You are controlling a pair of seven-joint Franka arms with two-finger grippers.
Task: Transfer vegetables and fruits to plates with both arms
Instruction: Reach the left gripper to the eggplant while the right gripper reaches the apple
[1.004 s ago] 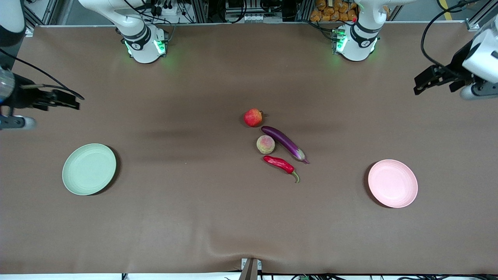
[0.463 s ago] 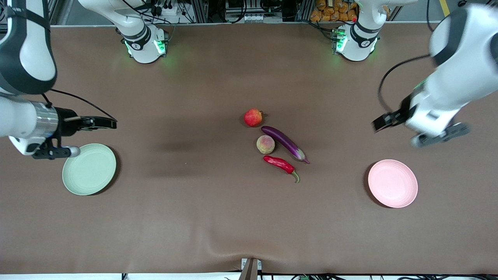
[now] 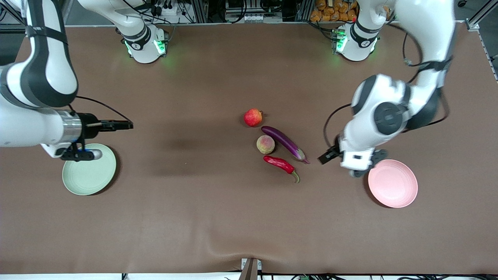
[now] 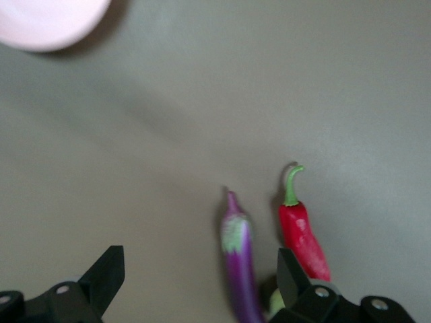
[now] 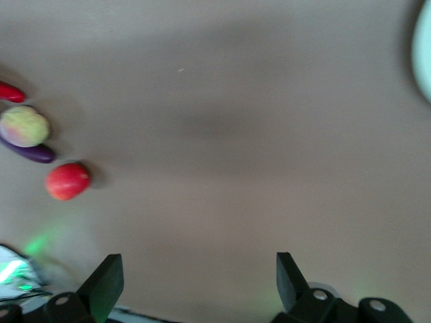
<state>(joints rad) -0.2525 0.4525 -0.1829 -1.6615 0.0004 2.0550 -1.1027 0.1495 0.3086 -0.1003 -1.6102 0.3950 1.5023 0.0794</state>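
The red pomegranate-like fruit [image 3: 253, 117], purple eggplant [image 3: 284, 142], peach [image 3: 265, 144] and red chili [image 3: 280, 164] lie clustered mid-table. The green plate [image 3: 89, 169] lies toward the right arm's end, the pink plate [image 3: 392, 183] toward the left arm's end; both hold nothing. My left gripper [image 3: 326, 156] is open and empty over bare table between the eggplant's stem end and the pink plate. Its wrist view shows the eggplant [image 4: 239, 262], the chili [image 4: 303, 235] and its open gripper [image 4: 199, 279]. My right gripper [image 3: 118, 125] is open and empty over the table beside the green plate.
The brown tablecloth has a wrinkle near the front edge [image 3: 233, 243]. The arm bases [image 3: 146, 44] stand along the edge farthest from the front camera. The right wrist view shows the fruit [image 5: 67, 180] and peach [image 5: 24, 126] well off from its gripper [image 5: 199, 279].
Both arms have swung in from the table's ends toward the middle. The left gripper has come down close to the eggplant and chili; the right gripper has moved in toward the middle.
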